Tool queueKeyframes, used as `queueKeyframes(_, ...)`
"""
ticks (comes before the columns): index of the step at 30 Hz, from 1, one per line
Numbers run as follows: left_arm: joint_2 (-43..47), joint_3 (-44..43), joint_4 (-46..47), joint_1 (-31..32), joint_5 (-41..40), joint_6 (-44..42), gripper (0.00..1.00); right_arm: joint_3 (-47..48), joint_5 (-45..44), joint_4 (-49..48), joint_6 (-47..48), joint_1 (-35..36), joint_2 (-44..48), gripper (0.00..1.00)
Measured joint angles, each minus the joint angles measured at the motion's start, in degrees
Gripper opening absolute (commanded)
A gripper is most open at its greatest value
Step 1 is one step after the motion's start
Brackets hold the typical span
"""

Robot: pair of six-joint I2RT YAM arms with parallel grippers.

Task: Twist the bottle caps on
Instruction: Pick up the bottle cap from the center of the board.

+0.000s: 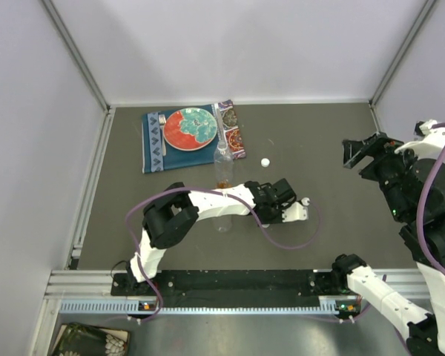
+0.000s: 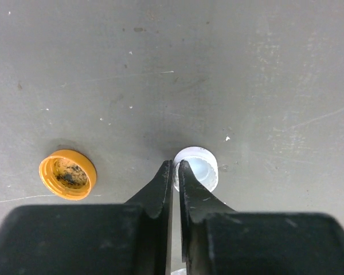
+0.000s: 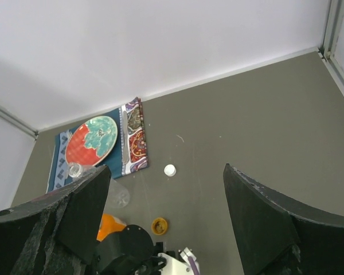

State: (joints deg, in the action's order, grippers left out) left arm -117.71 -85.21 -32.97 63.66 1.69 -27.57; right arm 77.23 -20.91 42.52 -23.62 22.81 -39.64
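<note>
Counter (image 2: 258, 69) was matt grey and scuffed, white cap (image 2: 202, 162) smooth plastic, orange cap (image 2: 67, 173) ribbed plastic, grimy inside, left pincer fingers (image 2: 159, 192) matt black.

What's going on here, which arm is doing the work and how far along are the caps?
The left gripper is down at the table, its jaws nearly shut and seemingly pinching the rim of a white cap that lies open side up. The orange cap lies loose beside it, and a second white cap sits farther out. The right gripper hangs wide open off to the right, holding nothing. A clear bottle is near the plate; no cap is screwed on yet.
</note>
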Motion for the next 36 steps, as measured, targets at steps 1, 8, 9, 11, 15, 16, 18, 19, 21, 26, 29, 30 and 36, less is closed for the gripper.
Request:
queueKeyframes(1,0.0,0.0,0.09,0.0,0.0,0.24,0.0,0.0,0.07,-0.11,-0.02,0.0,-0.04,0.8)
queueKeyframes(8,0.09,-1.22,-0.96,0.15,-0.09,1.09,0.0,-0.68,1.25,-0.94,0.0,0.0,-0.35,0.77)
queueKeyframes(9,0.09,-1.99,-1.6,0.11,-0.07,1.38,0.0,-0.74,1.53,-0.98,0.02,0.0,-0.42,0.77)
queueKeyframes(11,0.09,-4.02,-2.89,-0.07,0.04,1.95,0.0,-0.74,2.08,-1.18,0.02,0.0,-0.7,0.75)
queueKeyframes(15,0.22,-9.42,-4.74,-0.72,1.05,2.67,0.0,-0.74,3.1,-1.42,0.04,0.0,-0.98,0.73)
queueKeyframes(16,0.39,-10.45,-5.01,-0.96,1.33,2.84,0.0,-0.74,3.28,-1.42,0.04,0.0,-0.98,0.73)
queueKeyframes(18,0.98,-12.0,-5.9,-1.42,1.99,3.21,0.0,-0.74,4.04,-1.44,0.09,0.0,-0.96,0.72)
queueKeyframes(19,1.33,-12.85,-6.93,-1.79,2.47,3.65,0.0,-0.74,4.42,-1.49,0.24,0.0,-0.94,0.72)
queueKeyframes(21,1.97,-14.97,-9.4,-2.97,4.96,4.74,0.0,-0.74,4.83,-1.64,1.09,0.0,-0.85,0.73)
queueKeyframes(26,4.13,-26.29,-15.65,-12.41,15.5,10.49,0.0,-4.96,7.54,-6.93,4.42,0.0,0.94,0.81)
queueKeyframes(29,6.4,-35.71,-16.83,-22.45,23.28,15.78,0.0,-12.79,15.3,-14.19,7.15,-0.07,2.75,0.79)
queueKeyframes(30,7.56,-38.25,-16.55,-25.97,25.68,17.77,0.0,-15.98,19.37,-17.44,8.13,-0.09,3.06,0.79)
queueKeyframes(36,20.65,-33.77,-10.12,-33.16,43.04,31.98,0.0,-26.36,37.53,-32.22,16.7,0.96,-0.61,0.81)
